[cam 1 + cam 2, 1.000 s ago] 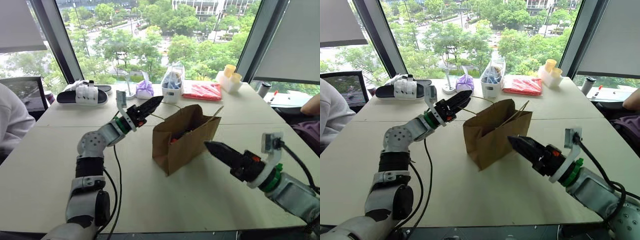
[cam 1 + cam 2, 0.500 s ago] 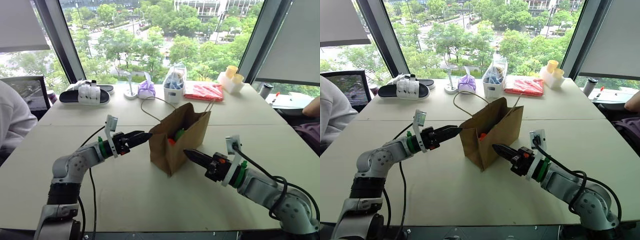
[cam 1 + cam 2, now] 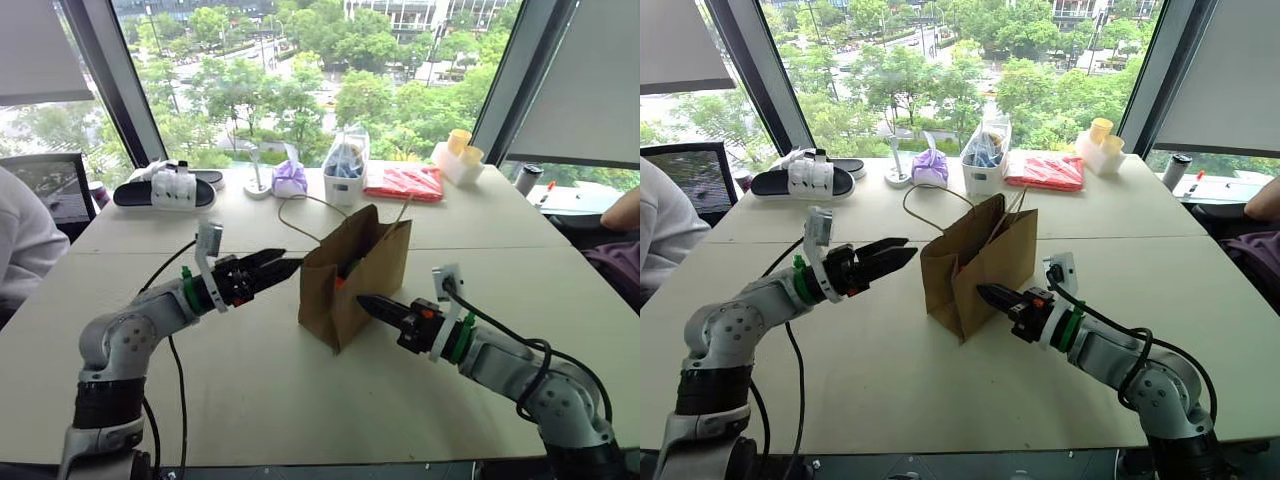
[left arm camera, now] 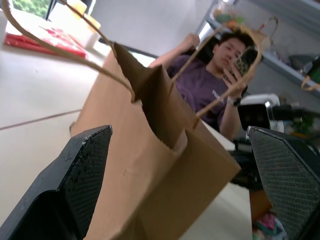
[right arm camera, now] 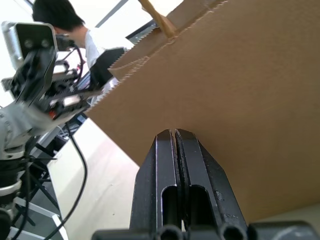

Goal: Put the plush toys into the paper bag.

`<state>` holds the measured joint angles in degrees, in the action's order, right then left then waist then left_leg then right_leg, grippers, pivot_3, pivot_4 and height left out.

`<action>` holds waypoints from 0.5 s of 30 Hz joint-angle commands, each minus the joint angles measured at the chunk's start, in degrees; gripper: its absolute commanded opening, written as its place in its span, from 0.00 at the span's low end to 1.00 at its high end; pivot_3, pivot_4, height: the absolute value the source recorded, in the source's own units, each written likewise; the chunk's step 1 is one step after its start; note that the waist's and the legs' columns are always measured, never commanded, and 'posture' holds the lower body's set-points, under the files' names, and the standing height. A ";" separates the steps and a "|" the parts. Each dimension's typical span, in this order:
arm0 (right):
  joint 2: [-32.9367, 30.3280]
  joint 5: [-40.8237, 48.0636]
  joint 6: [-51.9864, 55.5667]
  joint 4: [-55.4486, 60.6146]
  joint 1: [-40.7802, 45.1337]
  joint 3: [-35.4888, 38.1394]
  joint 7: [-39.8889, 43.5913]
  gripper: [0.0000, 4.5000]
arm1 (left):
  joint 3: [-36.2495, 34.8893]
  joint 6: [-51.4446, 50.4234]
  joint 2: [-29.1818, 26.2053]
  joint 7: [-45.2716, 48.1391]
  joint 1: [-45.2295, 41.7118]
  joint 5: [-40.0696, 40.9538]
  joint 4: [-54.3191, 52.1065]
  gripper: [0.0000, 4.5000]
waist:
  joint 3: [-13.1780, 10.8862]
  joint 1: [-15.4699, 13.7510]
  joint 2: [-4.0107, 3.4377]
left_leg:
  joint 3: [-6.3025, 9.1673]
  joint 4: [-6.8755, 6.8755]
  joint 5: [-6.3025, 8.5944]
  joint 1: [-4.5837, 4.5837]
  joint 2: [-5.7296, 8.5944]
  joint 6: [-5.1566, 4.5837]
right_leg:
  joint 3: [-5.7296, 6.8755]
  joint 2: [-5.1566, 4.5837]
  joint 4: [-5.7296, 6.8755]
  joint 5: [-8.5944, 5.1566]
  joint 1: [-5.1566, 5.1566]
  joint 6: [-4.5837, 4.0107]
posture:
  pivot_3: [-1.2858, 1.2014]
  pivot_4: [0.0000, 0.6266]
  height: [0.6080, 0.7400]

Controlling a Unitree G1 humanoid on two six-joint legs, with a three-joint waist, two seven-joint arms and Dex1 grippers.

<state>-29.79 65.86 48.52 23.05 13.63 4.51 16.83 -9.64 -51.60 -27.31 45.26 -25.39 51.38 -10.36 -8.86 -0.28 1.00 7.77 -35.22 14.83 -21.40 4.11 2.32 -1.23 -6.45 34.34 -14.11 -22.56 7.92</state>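
From the head views, the paper bag (image 3: pixel 352 275) stands upright and open-mouthed in the middle of the desk (image 3: pixel 300 400), with a bit of orange and green — the plush toys (image 3: pixel 345 272) — showing inside it, so the task looks done or nearly so. The left gripper (image 3: pixel 283 266) and right gripper (image 3: pixel 366 302) flank the bag, perhaps to steady it. In the left wrist view the fingers (image 4: pixel 82 172) stand wide apart, holding nothing, the bag between them. In the right wrist view the fingers (image 5: pixel 172 165) are pressed together, empty, tips just at the bag's side.
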 commanded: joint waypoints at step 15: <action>4.34 -4.58 2.31 -3.97 7.34 -2.31 4.15 0.01 | 18.42 14.04 3.31 0.11 -1.43 -18.63 -5.09 0.99 | 0.00 -0.15 0.00 | -0.13 0.02 0.00 -0.01 0.01 0.00 | 0.02 0.01 -0.02 0.01 0.01 -0.02 | 0.52 0.24 1.00</action>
<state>-25.93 61.64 50.92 18.37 19.55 1.97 20.19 7.64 -39.23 -24.07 45.71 -25.73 34.80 -14.08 -8.86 -0.44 1.00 7.64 -35.20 14.83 -21.42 4.12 2.32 -1.21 -6.44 34.32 -14.11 -22.56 7.90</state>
